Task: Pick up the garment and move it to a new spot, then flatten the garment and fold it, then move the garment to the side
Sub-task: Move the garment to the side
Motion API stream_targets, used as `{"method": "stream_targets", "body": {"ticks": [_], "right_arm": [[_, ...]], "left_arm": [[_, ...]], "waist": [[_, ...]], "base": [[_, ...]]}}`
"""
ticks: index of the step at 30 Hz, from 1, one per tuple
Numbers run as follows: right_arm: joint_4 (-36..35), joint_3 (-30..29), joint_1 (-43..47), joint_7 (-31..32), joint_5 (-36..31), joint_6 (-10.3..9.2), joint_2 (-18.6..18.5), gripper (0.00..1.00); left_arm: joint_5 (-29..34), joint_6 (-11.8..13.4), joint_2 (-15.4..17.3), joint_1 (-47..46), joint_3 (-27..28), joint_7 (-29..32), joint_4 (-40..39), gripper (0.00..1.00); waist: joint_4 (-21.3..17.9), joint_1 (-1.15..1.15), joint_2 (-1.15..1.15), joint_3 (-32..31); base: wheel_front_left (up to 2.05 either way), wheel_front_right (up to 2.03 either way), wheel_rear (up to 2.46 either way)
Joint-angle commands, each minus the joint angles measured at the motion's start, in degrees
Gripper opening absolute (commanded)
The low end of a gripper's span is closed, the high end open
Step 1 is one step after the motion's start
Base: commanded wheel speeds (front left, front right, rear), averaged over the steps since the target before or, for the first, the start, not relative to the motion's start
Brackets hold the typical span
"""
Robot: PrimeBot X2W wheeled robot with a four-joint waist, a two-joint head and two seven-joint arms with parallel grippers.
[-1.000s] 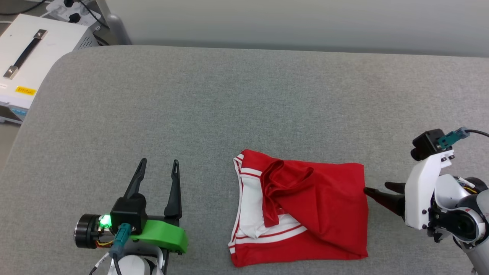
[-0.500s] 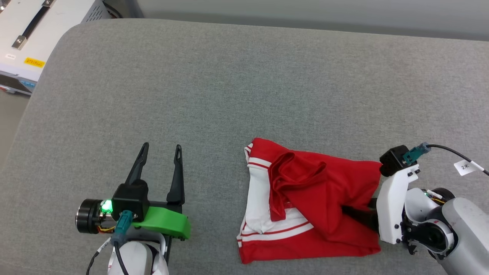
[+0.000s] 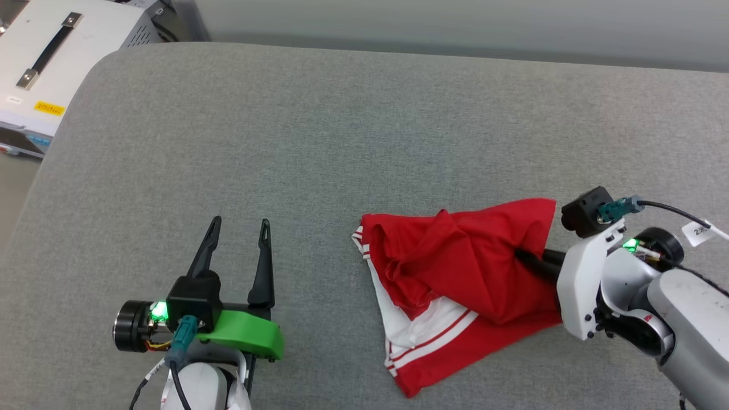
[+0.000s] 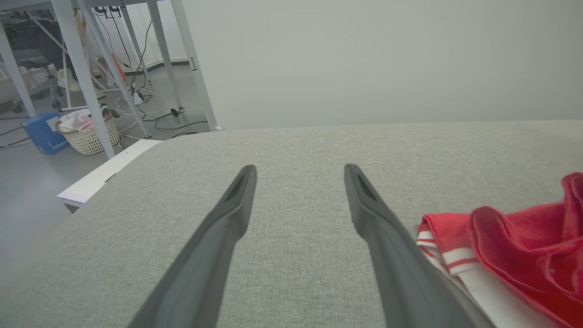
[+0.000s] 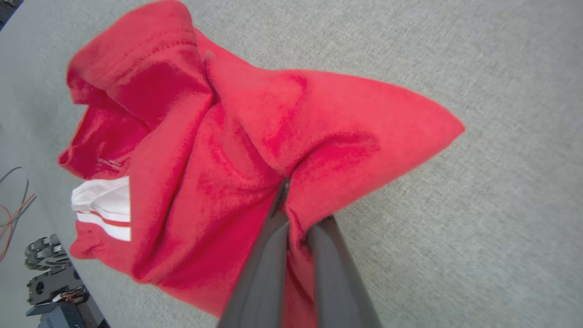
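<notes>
Garment (image 3: 467, 267): bunched on grey table (image 3: 342, 142), right of centre | right pincer (image 3: 521, 255): clamped on its red cloth at the right side | left pincer (image 3: 239, 228): fingers wide, holding nothing, well left of it.

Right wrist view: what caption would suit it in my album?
Right end effector pinching a fold of the bunched red jersey T-shirt over a grey fabric surface.
</notes>
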Motion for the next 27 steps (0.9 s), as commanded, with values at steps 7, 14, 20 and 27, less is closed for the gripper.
{"method": "stream_targets", "body": {"ticks": [7, 14, 20, 27], "right_arm": [[-5.60, 2.81, -5.46, -3.11, -4.58, -0.04, -6.10, 0.00], [-9.35, 2.34, -7.29, -3.01, -5.16, -0.04, -10.38, 0.00], [-9.38, -0.22, -7.50, -3.03, -4.62, -0.04, -12.87, 0.00], [-5.43, -4.28, -7.98, -3.34, -3.77, -0.04, -15.39, 0.00]], "left_arm": [[0.02, -0.06, 0.11, 2.04, 0.76, -0.34, -0.69, 1.00], [0.11, 0.04, 0.25, 2.48, 1.12, -0.34, -1.81, 1.00], [0.62, -0.11, 0.68, 1.67, 1.07, -0.34, -2.70, 1.00], [1.34, -0.18, 1.69, 0.43, 1.04, -0.34, -4.54, 1.00]], "waist": [[-6.08, 0.00, 0.00, -2.39], [-12.72, 0.00, 0.00, -1.39], [-17.57, 0.00, 0.00, 1.06], [-20.38, 0.00, 0.00, 5.26]], "base": [[0.00, 0.00, 0.00], [0.00, 0.00, 0.00], [0.00, 0.00, 0.00], [0.00, 0.00, 0.00]]}}
